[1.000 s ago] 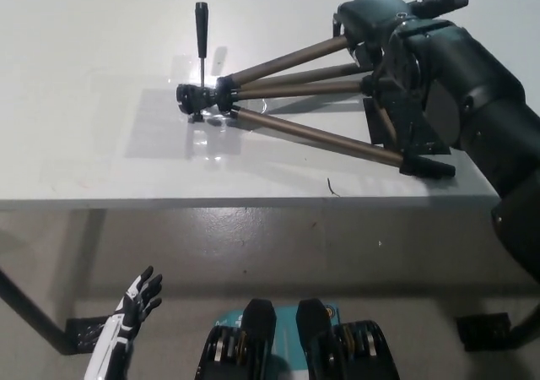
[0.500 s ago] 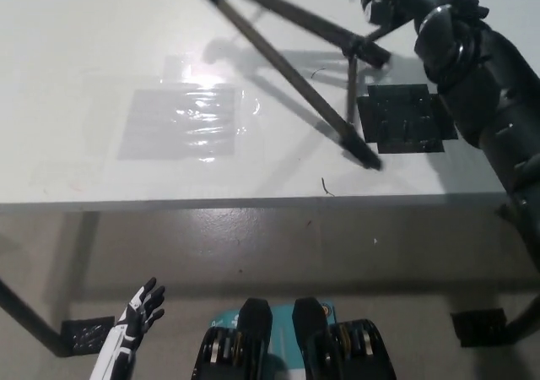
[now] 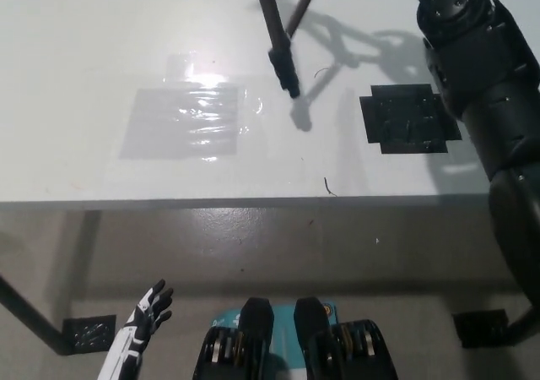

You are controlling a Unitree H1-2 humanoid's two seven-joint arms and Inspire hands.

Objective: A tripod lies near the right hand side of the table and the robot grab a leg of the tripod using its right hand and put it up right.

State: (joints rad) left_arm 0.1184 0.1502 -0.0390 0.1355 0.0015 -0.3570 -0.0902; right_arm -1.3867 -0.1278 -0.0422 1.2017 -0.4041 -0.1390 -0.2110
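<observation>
We see the tripod (image 3: 278, 34) only in part: two dark legs come down from the top edge of the head view over the far middle of the white table (image 3: 101, 84). The longer leg slants down and a little to the right, and its foot ends just above its own shadow on the tabletop; whether the foot touches the surface we cannot tell. The shorter leg shows near the top edge, angled toward the first, with a rounded foot. The tripod's head is out of frame.

The black right arm (image 3: 481, 84) rises along the right side of the picture, over the right part of the table. The right hand itself is cut off at the top edge, but it is holding the tripod.

A black square patch (image 3: 409, 120) lies flat on the table just left of the arm, right of the leg's foot and apart from it. A clear, glossy rectangle of film (image 3: 187, 122) lies on the table left of centre, catching a glare. A small dark curl of thread (image 3: 329, 187) sits near the table's front edge.

The white left hand (image 3: 150, 308) hangs low at the lower left, below the table's edge, released, fingers apart, holding nothing.
</observation>
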